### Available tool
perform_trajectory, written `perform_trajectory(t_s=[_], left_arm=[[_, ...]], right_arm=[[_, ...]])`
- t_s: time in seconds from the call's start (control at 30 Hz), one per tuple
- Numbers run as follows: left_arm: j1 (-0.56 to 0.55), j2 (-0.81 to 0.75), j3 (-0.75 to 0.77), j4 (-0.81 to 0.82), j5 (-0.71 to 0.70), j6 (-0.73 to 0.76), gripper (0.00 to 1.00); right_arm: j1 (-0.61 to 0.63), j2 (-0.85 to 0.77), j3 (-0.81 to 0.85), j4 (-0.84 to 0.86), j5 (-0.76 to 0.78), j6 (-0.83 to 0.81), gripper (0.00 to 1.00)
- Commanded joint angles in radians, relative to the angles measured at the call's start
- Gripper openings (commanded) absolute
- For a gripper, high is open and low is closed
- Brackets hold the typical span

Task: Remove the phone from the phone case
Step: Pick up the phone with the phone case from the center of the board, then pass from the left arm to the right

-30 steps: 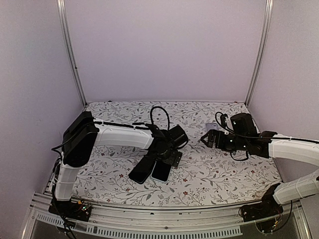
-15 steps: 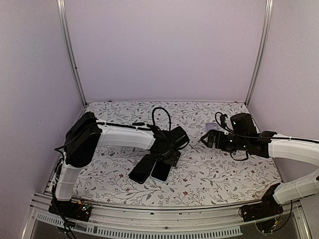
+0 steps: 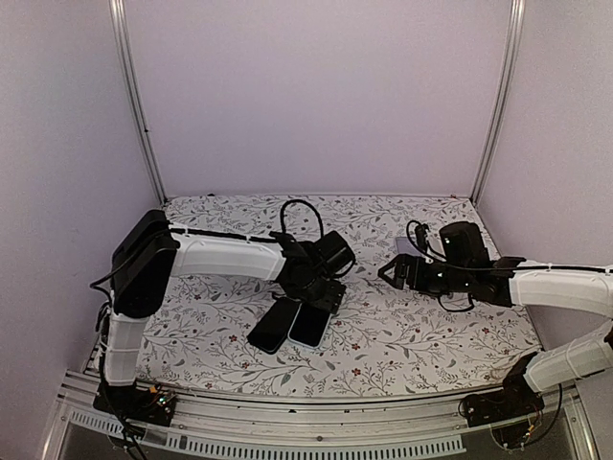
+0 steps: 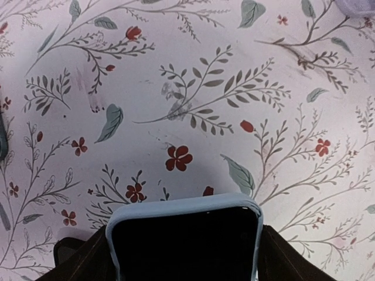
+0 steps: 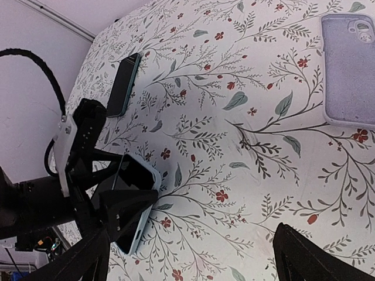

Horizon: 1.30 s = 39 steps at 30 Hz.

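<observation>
**Left gripper**
- Position: lowered over the floral table cover, near the middle of the table.
- Jaw state: partly closed. In the left wrist view one finger lies against each long side of the light-blue phone case, with no visible gap on either side.
- Load: the jaws clamp the case at its end nearest the wrist. The frames do not show how firmly.
- The phone is seated in the case with its dark screen facing up. The case rim runs all round the visible end.
- The cased phone lies flat on the cover and extends from the jaws toward the near table edge.

**Right gripper**
- Position: above the cover, well to the right of the left gripper, pointing toward it.
- Jaw state: fully spread. Both fingers show at the bottom corners of the right wrist view, with only the cover between them.
- Load: none; no contact with any object.

**Other items**
- Dark phone: flat on the cover, just beside the cased phone, on the outer side of the left gripper.
- Lilac phone case: flat on the cover, near the right gripper on its far side, camera cut-out visible.
</observation>
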Motion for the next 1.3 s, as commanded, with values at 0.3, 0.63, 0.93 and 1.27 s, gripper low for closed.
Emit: perform_trajectory(t_s=[0.3, 0.63, 0.93, 1.27], left_arm=[[0.097, -0.187, -0.034, 0.198, 0.190, -0.069, 0.43], [0.105, -0.215, -0.038, 0.277, 0.256, -0.119, 0.43], [0.105, -0.258, -0.079, 0.326, 0.246, -0.147, 0.43], [0.125, -0.329, -0.170, 0.424, 0.264, -0.188, 0.43]], right_arm=[[0.095, 0.037, -0.062, 0.258, -0.135, 0.014, 0.98], [0.195, 0.231, 0.033, 0.362, -0.144, 0.041, 0.92], [0.211, 0.356, 0.109, 0.410, -0.173, 0.106, 0.77], [0.212, 0.381, 0.125, 0.443, -0.206, 0.144, 0.40]])
